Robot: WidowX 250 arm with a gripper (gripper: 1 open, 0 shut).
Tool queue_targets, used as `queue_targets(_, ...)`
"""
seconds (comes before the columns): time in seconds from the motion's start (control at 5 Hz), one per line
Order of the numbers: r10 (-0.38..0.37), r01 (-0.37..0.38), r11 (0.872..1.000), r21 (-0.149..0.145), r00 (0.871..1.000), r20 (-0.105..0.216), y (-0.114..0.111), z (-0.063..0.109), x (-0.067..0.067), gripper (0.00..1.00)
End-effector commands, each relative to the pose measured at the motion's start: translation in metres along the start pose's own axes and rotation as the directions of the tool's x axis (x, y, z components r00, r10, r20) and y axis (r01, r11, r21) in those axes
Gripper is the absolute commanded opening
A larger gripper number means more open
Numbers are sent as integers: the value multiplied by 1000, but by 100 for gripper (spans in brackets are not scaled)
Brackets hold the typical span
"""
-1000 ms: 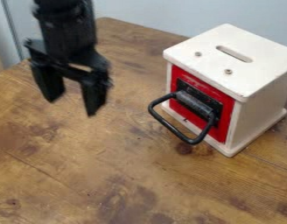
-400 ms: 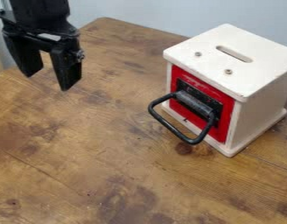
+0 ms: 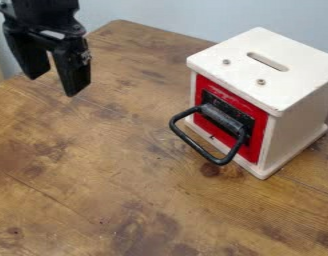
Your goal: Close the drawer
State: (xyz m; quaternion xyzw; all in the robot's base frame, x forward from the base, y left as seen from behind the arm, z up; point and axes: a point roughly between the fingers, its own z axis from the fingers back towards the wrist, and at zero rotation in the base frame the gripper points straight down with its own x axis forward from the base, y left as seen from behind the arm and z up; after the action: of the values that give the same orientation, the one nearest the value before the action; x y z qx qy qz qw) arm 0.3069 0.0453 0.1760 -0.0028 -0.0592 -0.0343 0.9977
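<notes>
The red-fronted drawer [image 3: 236, 122] sits in a cream-white cube box [image 3: 290, 92] at the right of the wooden table. It stands closed, its black wire-loop handle [image 3: 200, 143] lying toward the table's middle. My black gripper [image 3: 53, 70] hangs open at the upper left, far from the drawer, with nothing between its fingers.
The box's white top [image 3: 267, 62] has a slot and two small holes. The wooden table [image 3: 113, 180] spreads across the view; its far edge runs along the top, with a pale wall behind.
The gripper has moved up and to the left, away from the drawer, and has stayed open. The drawer and box have not moved.
</notes>
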Motion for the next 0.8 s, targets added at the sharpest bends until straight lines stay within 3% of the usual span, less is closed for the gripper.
queue_targets(0.0,-45,45,999,8,998,31,-4,7,9,100)
queue_targets(0.4,-35,35,999,18,998,43,-6,-9,-7,100)
queue_targets(0.6,-54,54,998,15,998,44,-8,-5,-10,100)
